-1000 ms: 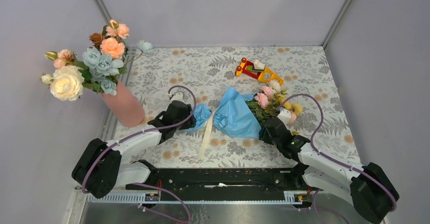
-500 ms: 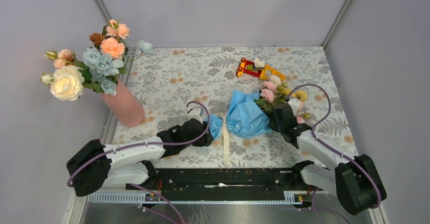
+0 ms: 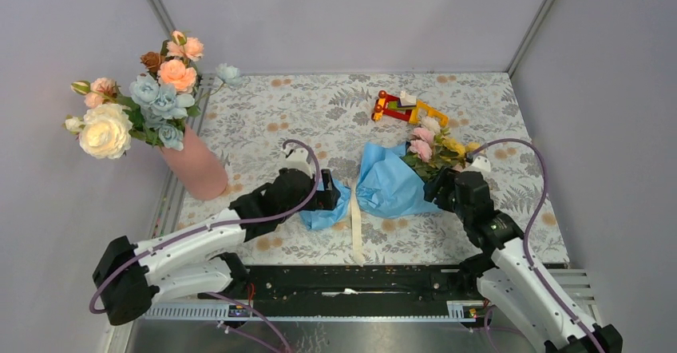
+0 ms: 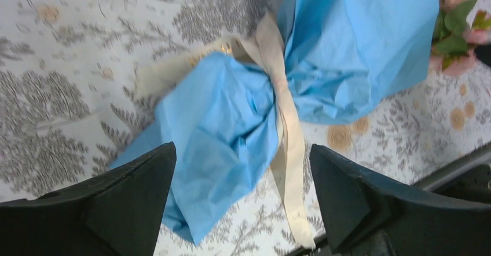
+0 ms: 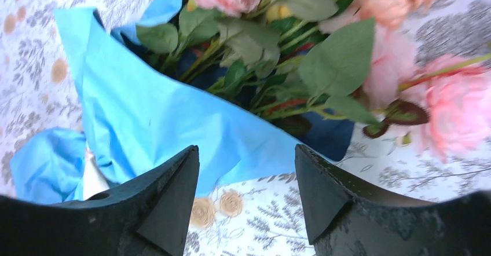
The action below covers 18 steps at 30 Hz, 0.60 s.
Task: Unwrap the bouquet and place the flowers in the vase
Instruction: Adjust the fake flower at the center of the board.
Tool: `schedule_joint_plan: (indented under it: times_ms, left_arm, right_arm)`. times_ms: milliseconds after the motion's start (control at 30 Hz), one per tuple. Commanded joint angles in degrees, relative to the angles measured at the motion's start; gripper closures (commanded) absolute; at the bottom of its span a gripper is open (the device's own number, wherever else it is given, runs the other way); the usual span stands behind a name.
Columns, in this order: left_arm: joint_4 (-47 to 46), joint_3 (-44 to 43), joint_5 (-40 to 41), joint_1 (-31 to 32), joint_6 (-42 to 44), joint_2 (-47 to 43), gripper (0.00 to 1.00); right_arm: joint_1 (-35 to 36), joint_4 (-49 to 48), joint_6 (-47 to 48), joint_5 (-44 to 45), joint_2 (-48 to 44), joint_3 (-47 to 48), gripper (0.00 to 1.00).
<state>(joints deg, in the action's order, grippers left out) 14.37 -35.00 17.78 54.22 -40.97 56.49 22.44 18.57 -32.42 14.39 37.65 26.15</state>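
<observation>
Closest to the near edge of the table (image 3: pixel 263 113), the loose tail of the cream ribbon (image 3: pixel 356 233) trails toward the arm bases. Just beyond it lies the bouquet (image 3: pixel 391 185), roughly midway along that edge. Its long axis slants from near-left to far-right: the pinched stem end of the blue paper (image 4: pixel 220 123) points left and the flowers (image 3: pixel 427 145) spill out toward the right. The ribbon is knotted round the paper's narrow waist, so nothing is unwrapped yet. The left gripper (image 4: pixel 243 157) hangs over the stem end with its fingers spread wide. The paper tail sits between them but is not pinched, and the knot lies just to its right. The right gripper (image 5: pixel 246 152) is at the other end, at the open mouth of the paper, also spread and gripping nothing, with leaves and pink roses just ahead of it. The knot therefore sits between the two grippers and is nearer the left one, which looks better placed to take the ribbon while the right steadies the flower end. Farther back, at the left edge, stands the pink vase (image 3: pixel 195 169), already holding larger peach, blue and cream blooms (image 3: pixel 132 109), well apart from the bouquet and on the left arm's side. Toward the far edge sits a red-and-yellow toy (image 3: pixel 403 109), just behind the flowers.
</observation>
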Motion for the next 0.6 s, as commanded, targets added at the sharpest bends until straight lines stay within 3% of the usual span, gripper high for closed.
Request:
schedule_joint_plan:
  times_ms: [0,267,567]
  left_arm:
    - [-7.61,-4.08,-4.37,-5.47,6.87,5.4,0.06]
    - [-21.41,-3.98,-12.2,-8.51,12.39,15.79,0.05]
    - [-27.55,5.85,-14.0,-6.1,4.05,16.1,0.08]
  right_arm:
    - [-0.2,-0.08,-4.72,-11.08,1.24,-3.42,0.3]
    - [-0.2,-13.31,-10.19,-17.62,9.44,-8.37,0.28]
    - [-0.2,-17.41,-7.71,-13.64,23.72,-4.04,0.3]
